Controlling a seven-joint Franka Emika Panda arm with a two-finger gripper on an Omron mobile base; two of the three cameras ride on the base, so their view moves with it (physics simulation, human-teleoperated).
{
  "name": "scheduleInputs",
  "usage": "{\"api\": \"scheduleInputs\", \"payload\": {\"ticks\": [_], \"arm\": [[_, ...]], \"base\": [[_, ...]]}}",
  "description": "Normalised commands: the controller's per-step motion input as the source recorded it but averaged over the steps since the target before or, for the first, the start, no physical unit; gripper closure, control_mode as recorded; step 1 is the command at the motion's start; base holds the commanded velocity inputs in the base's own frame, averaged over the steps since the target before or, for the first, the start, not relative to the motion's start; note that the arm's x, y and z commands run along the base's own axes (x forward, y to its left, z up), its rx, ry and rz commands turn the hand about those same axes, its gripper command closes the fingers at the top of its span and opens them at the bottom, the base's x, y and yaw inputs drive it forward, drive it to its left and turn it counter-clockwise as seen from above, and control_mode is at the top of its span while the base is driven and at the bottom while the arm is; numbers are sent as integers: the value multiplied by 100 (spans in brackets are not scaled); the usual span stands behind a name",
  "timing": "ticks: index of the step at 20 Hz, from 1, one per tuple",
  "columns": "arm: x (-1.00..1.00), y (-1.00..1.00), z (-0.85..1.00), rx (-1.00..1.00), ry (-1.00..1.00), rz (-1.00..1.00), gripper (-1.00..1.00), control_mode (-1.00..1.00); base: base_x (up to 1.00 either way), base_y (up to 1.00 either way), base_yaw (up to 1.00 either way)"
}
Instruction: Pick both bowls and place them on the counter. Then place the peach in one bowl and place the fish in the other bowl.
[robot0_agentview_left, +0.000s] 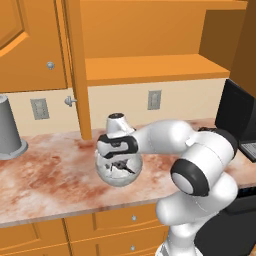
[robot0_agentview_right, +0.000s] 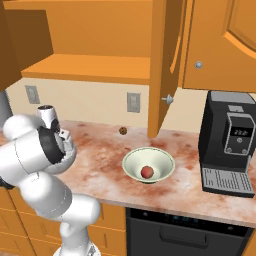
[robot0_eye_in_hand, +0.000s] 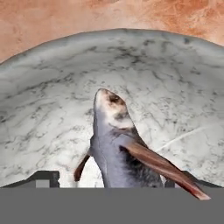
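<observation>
A white robot arm reaches down over a deep, rounded marbled bowl (robot0_agentview_left: 118, 172) of grey-white stone look, veined with dark lines, standing on the counter (robot0_agentview_left: 45, 175), a long slab mottled reddish-brown and cream with a pale front edge. The gripper (robot0_agentview_left: 120, 167) hangs inside the bowl's mouth, and in the hand view the fish (robot0_eye_in_hand: 120, 148), slender and grey with a pale head and reddish-brown fins, rises between the two dark finger tips (robot0_eye_in_hand: 43, 178) against the bowl's curved inner wall; whether the jaws are clenched on it or released cannot be told. To the right in the right base view, well apart from the arm, sits the wider, shallower green-cream bowl (robot0_agentview_right: 148, 164) with a darker rim, and the small orange-red peach (robot0_agentview_right: 147, 172) rests at its bottom. A tiny dark brown ball (robot0_agentview_right: 122, 130) lies at the far edge of the counter near the cream wall. A tall grey paper towel holder stands at the far left, a black coffee machine (robot0_agentview_right: 231, 145) at the right. Orange wood cabinets (robot0_agentview_left: 115, 225) with small round knobs carry the slab; an orange wooden shelf (robot0_agentview_left: 150, 67) and cupboard doors hang above, with pale outlets (robot0_agentview_left: 154, 99) on the wall.
</observation>
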Motion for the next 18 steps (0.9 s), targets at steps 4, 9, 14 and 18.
{"api": "scheduleInputs", "payload": {"ticks": [4, 9, 14, 18], "arm": [[-10, 0, 47, 0, -1, 0, -100, -100], [-17, 0, 52, 0, -3, 0, -100, -100], [-15, -9, 42, -1, -2, 0, -100, -100], [-15, -29, 23, -5, -3, 0, -100, -100]], "base": [[0, 0, 0], [0, 0, 0], [0, 0, 0], [0, 0, 0]]}}
